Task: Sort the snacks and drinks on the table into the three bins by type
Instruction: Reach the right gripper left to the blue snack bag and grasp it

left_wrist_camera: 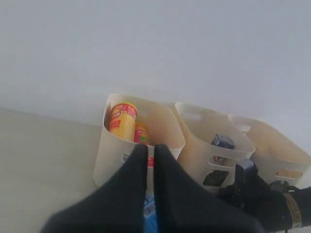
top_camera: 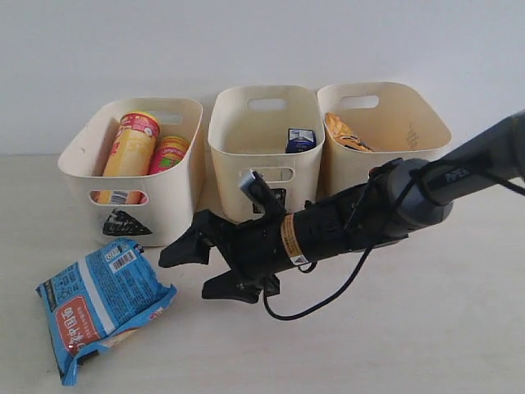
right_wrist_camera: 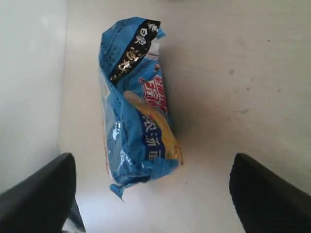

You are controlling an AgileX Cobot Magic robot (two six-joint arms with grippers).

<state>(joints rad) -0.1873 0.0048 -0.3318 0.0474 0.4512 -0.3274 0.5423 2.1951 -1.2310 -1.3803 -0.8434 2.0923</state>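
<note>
- Blue packet (top_camera: 102, 308): thin crinkled film, glossy; I see highlights along its creases.
- Three bins (top_camera: 176, 193): cream moulded plastic, smooth, with a soft sheen.
- Counter (top_camera: 410, 328): pale beige and matt, with a faint wood grain as I read it.
- Yellow tube (top_camera: 130, 152), pink tube (top_camera: 169, 154): smooth printed wrap, slightly glossy.
- Right gripper (top_camera: 193, 275): black, plastic-looking, matt.
- Left gripper (left_wrist_camera: 150, 155): black and dull; too blurred for me to judge the material.

Three cream plastic bins with oval handle cutouts: left bin (top_camera: 176, 193), middle bin (top_camera: 246, 156), right bin (top_camera: 385, 131). Two tall chip tubes: yellow tube (top_camera: 131, 148), pink tube (top_camera: 168, 153). One small blue-topped drink carton (top_camera: 300, 140) visible. One orange crinkly bag (top_camera: 344, 133). One blue crinkly packet (top_camera: 102, 304).
</note>
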